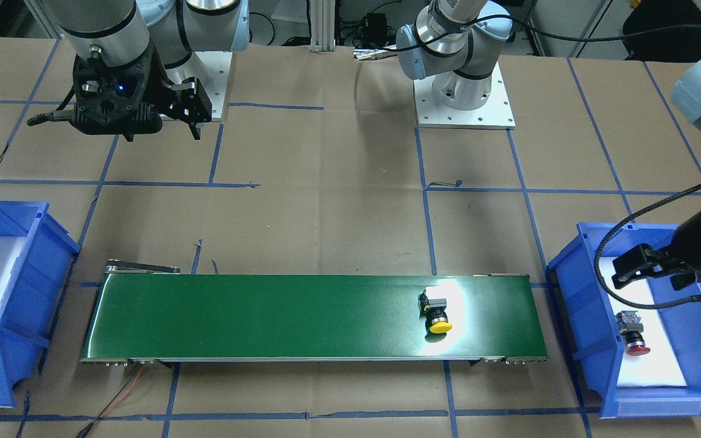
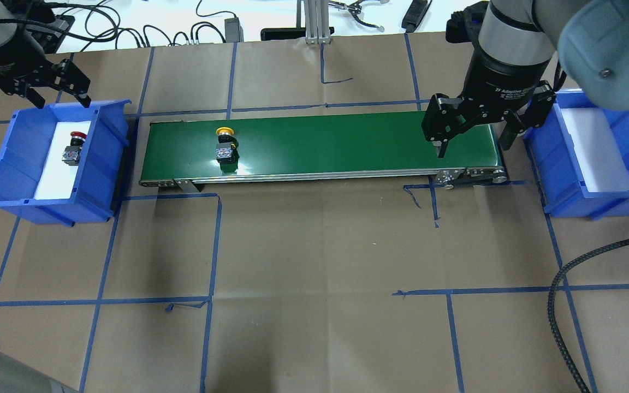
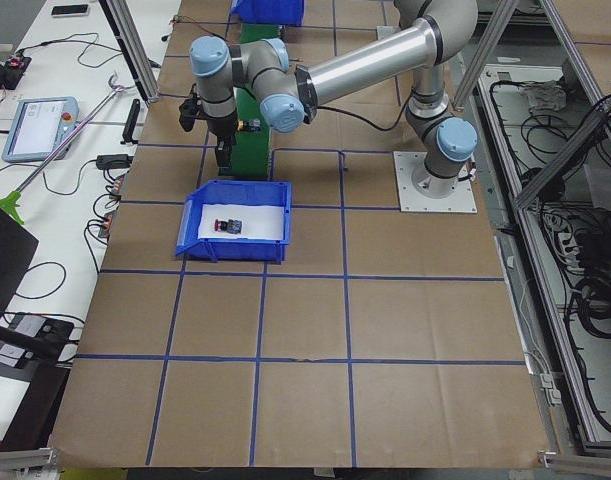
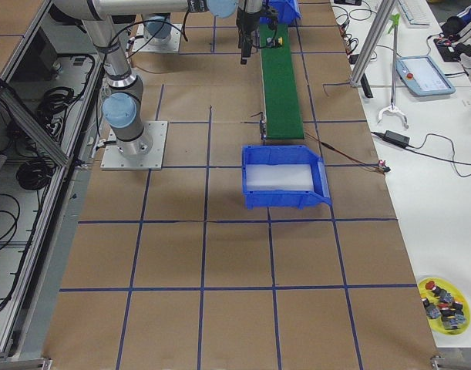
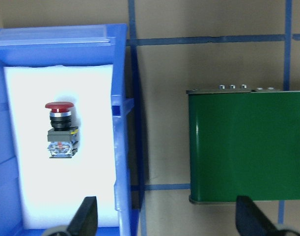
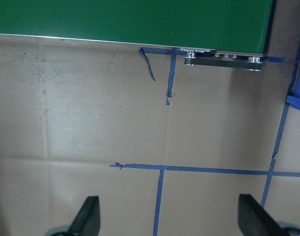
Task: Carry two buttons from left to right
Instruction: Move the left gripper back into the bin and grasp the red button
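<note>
**One button on the belt, one in the left bin, both pincers empty**

In the overhead view the yellow button lay on its side on the green conveyor belt, towards the belt's left end, with its cap pointing at the top of the frame. The red button lay the same way on the white foam liner of the left bin, at the left of the frame. The right bin, at the right edge, held only foam.

The left gripper hovered near the belt-side wall of the left bin in the upper left, its fingers spread wide and holding nothing. The right gripper hung above the bare table beside the belt's right end, equally wide apart and empty.

Both buttons looked like hard, light plastic parts. The domed cap was probably smooth and liable to slip or roll out of a pinch. The squared contact block, or the black collar beside it, seemed the safer place to grip, with the fingers across its flat sides.

For the red button, the blue bin walls were the likely obstruction, since wide fingers coming down would have to clear the rim and the inner wall on the belt side. Nothing crowded the yellow button on the belt. Blue tape lines crossed the brown paper around it all.
</note>
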You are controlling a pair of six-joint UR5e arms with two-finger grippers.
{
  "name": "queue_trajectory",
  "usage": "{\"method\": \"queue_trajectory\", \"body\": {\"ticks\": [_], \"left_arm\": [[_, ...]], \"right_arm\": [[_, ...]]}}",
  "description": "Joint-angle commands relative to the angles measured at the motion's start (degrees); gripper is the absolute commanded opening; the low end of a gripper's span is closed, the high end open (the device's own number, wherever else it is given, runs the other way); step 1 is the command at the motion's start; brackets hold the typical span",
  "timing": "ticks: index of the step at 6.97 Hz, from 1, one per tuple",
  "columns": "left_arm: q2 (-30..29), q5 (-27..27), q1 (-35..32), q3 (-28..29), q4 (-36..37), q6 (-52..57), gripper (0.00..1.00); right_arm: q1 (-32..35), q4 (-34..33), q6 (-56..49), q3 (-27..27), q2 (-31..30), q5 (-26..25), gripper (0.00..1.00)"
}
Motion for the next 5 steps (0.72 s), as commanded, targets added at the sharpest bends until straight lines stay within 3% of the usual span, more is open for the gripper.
{"method": "queue_trajectory", "body": {"ticks": [1, 5], "left_arm": [[-3.88, 0.06, 5.34, 0.02, 2.64, 4.65, 1.0], [-8.81, -0.56, 5.54, -4.27, 12.74, 5.01, 1.0]], "right_arm": [[0.0, 0.0, 0.0, 0.0, 0.0, 0.04, 1.0], [0.0, 0.0, 0.0, 0.0, 0.0, -0.05, 1.0]]}}
